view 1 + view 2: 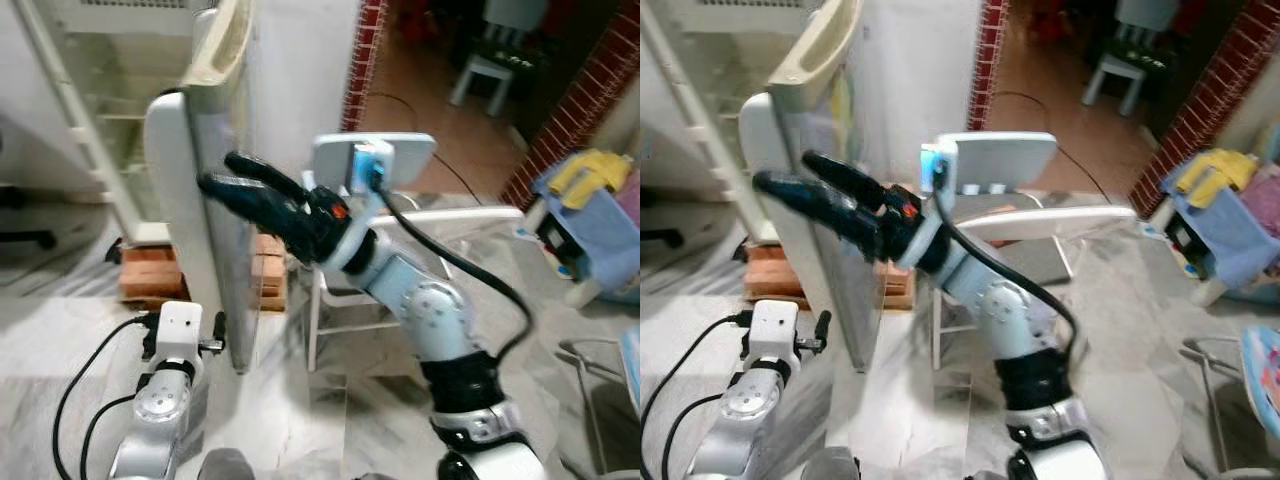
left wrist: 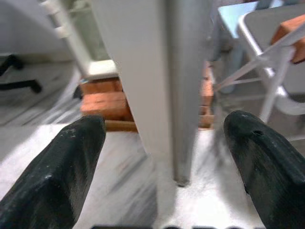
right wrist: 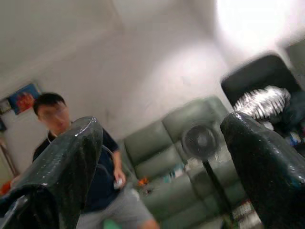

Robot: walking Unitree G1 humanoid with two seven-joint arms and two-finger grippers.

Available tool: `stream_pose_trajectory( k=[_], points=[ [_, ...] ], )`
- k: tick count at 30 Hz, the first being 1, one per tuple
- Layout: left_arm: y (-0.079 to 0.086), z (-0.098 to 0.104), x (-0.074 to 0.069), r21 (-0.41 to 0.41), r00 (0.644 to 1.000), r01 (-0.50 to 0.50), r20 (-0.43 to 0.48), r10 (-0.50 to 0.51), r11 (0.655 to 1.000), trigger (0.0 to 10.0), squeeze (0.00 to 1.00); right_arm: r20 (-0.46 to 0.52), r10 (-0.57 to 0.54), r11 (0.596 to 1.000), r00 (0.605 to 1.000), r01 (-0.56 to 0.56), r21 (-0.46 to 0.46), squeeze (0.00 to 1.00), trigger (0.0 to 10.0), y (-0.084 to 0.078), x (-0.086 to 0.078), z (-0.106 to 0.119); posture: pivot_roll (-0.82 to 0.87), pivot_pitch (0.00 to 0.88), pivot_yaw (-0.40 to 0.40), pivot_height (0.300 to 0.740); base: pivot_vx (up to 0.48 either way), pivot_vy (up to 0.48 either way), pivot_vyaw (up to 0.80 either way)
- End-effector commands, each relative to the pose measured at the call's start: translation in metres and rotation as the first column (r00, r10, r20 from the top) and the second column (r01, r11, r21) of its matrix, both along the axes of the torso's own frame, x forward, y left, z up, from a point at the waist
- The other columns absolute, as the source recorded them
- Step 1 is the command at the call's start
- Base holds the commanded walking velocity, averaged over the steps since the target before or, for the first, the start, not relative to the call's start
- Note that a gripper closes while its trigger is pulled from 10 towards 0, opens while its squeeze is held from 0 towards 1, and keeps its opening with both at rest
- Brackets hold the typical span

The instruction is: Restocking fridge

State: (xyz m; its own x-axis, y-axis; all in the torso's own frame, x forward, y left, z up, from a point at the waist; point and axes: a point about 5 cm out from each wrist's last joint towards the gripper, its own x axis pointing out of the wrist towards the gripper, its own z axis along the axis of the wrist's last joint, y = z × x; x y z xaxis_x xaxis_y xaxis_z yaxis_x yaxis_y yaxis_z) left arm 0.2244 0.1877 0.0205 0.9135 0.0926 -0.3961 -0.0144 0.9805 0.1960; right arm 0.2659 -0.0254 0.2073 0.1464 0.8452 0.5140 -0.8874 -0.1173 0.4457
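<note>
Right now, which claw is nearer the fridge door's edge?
Right. The right claw is in front of the fridge door edge; the left claw hangs low, facing its bottom corner.

Fridge door (image 1: 190,220): smooth, matt white plastic (grey edge). Floor (image 1: 300,410): polished, veined marble. Bricks (image 1: 150,275) beneath fridge: rough, orange. Right claw (image 1: 222,172): glossy black fingers. Arms: brushed silver metal.

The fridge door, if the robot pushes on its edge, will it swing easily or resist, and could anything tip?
The fridge door looks rigid and tall, so it should swing as one piece. The right pincer, open in front of its edge, has good leverage. The fridge rests on bricks, so a hard shove might rock it.
</note>
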Motion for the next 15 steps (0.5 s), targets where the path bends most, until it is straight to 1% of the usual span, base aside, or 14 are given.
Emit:
stream_pose_trajectory(
  k=[1,2,3,4,5,6,7,8,9,10,11,13,14,15],
  points=[
    [-0.004,0.004,0.002,-0.002,0.999,0.025,0.019,-0.025,1.0,10.0,0.0,-0.036,-0.042,0.997,0.998,0.04,-0.071,0.0,10.0,-0.007,0.005,-0.016,0.2,0.0,-0.083,0.74,0.0,0.0,0.0],
    [-0.004,0.004,0.002,-0.003,0.999,0.029,0.022,-0.029,1.0,10.0,0.0,-0.055,-0.138,0.976,0.989,0.126,-0.176,0.0,10.0,-0.013,0.011,-0.034,0.2,0.0,-0.081,0.74,0.0,0.0,0.0],
    [-0.004,0.005,0.002,-0.004,0.999,0.028,0.024,-0.028,1.0,10.0,0.0,-0.044,-0.26,0.927,0.965,0.237,-0.29,0.0,10.0,-0.02,0.017,-0.052,0.2,0.0,-0.079,0.74,0.0,0.0,0.0],
    [-0.004,0.005,0.003,-0.007,0.999,0.026,0.026,-0.025,1.0,10.0,0.0,-0.041,-0.379,0.862,0.924,0.337,-0.38,0.0,10.0,-0.027,0.024,-0.067,0.2,0.0,-0.079,0.74,0.0,0.0,0.0],
    [-0.004,0.005,0.003,-0.009,0.999,0.022,0.028,-0.022,1.0,10.0,0.0,-0.044,-0.423,0.834,0.905,0.369,-0.411,0.0,10.0,-0.031,0.027,-0.074,0.2,0.0,-0.079,0.74,0.0,0.0,0.0],
    [-0.003,0.005,0.003,-0.011,0.999,0.018,0.031,-0.018,1.0,10.0,0.0,-0.033,-0.48,0.788,0.877,0.414,-0.456,0.0,10.0,-0.039,0.027,-0.082,0.19,0.0,-0.081,0.74,0.0,0.0,0.0],
    [-0.003,0.005,0.003,-0.011,0.999,0.017,0.031,-0.017,1.0,10.0,0.0,-0.032,-0.489,0.779,0.872,0.42,-0.466,0.0,10.0,-0.042,0.026,-0.084,0.19,0.0,-0.081,0.74,0.0,0.0,0.0],
    [-0.002,0.005,0.003,-0.012,0.999,0.013,0.032,-0.012,1.0,10.0,0.0,-0.03,-0.541,0.739,0.841,0.457,-0.494,0.0,10.0,-0.048,0.027,-0.089,0.19,0.0,-0.082,0.74,0.0,0.0,0.0],
    [0.0,0.006,0.003,-0.015,0.999,-0.006,0.042,0.007,1.0,10.0,0.0,0.013,-0.667,0.605,0.745,0.552,-0.574,0.0,10.0,-0.069,0.03,-0.105,0.19,0.0,-0.084,0.74,0.0,0.0,0.0],
    [0.001,0.007,0.003,-0.016,0.999,-0.011,0.045,0.012,1.0,10.0,0.0,0.039,-0.701,0.553,0.712,0.578,-0.6,0.0,10.0,-0.077,0.03,-0.11,0.19,0.0,-0.084,0.74,0.0,0.0,0.0],
    [0.001,0.007,0.003,-0.016,0.999,-0.011,0.045,0.012,1.0,10.0,0.0,0.039,-0.701,0.553,0.712,0.578,-0.6,0.0,10.0,-0.077,0.03,-0.11,0.19,0.0,-0.084,0.74,0.0,0.0,0.0],
    [0.002,0.007,0.003,-0.018,0.999,-0.017,0.051,0.017,1.0,10.0,0.0,0.1,-0.766,0.446,0.635,0.638,-0.627,0.0,10.0,-0.091,0.03,-0.115,0.18,0.0,-0.085,0.74,0.0,0.157,0.0],
    [0.002,0.007,0.003,-0.018,0.999,-0.017,0.051,0.017,1.0,10.0,0.0,0.1,-0.766,0.446,0.635,0.638,-0.627,0.0,10.0,-0.091,0.03,-0.115,0.18,0.0,-0.085,0.74,0.0,0.315,0.0],
    [0.003,0.007,0.003,-0.025,0.998,-0.025,0.056,0.026,0.999,10.0,0.0,0.174,-0.845,0.285,0.506,0.701,-0.654,0.0,10.0,-0.114,0.029,-0.121,0.18,0.0,-0.084,0.74,0.0,0.48,0.0]
  ],
)
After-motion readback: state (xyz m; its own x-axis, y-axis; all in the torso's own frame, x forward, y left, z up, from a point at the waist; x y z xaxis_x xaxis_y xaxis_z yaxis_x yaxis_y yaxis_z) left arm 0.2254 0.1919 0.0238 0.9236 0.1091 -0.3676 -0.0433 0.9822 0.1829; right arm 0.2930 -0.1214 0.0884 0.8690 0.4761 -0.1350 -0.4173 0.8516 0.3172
